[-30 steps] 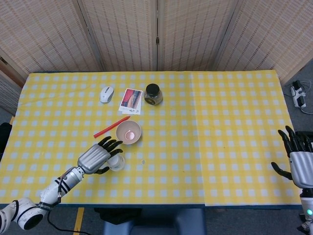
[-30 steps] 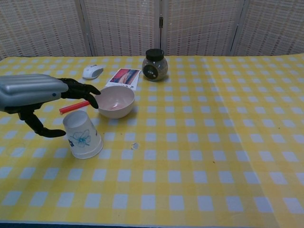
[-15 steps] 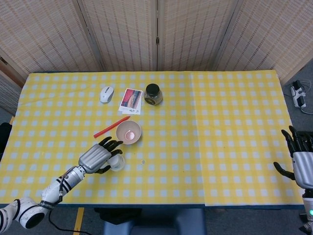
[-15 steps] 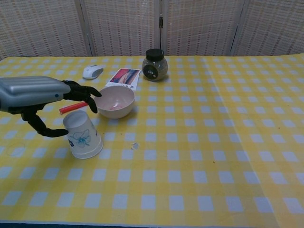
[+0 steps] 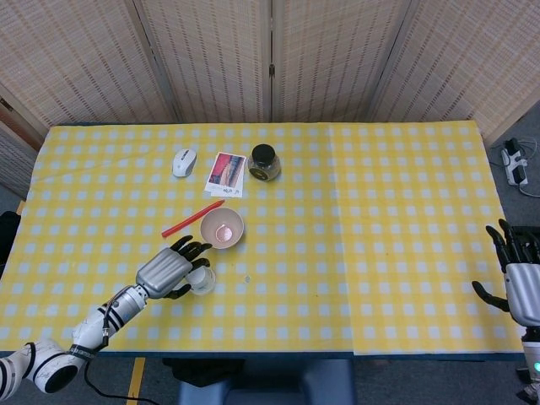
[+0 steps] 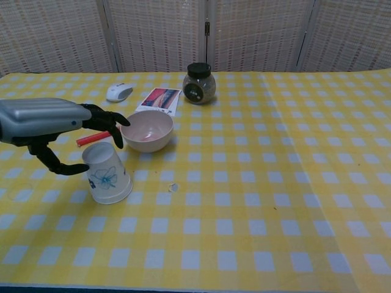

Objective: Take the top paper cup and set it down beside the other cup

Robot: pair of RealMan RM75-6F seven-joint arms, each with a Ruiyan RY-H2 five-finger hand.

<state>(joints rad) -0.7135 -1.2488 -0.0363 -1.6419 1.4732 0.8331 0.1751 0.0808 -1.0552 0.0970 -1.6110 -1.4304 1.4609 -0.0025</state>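
Observation:
A white paper cup [image 6: 107, 174] with a blue flower print stands upside down on the yellow checked table [image 6: 256, 183]; I cannot tell separate cups in it. My left hand [image 6: 46, 119] hovers over its upper left. The fingers [image 6: 113, 125] reach past the cup's top on the far side, and the thumb curls close to its left side. No firm grip shows. From above, the left hand [image 5: 169, 268] covers part of the cup [image 5: 203, 281]. My right hand [image 5: 523, 283] hangs off the table's right edge with fingers spread and nothing in it.
A pink bowl [image 6: 146, 130] sits just behind and to the right of the cup, with a red stick [image 6: 95, 138] beside it. Farther back are a white mouse [image 6: 118, 92], a printed card [image 6: 159, 99] and a dark-lidded jar [image 6: 199, 84].
My left hand has drawn slightly closer around the cup's top, the thumb nearing its side. The right hand has sunk a little toward the lower frame edge. The cup has not moved.

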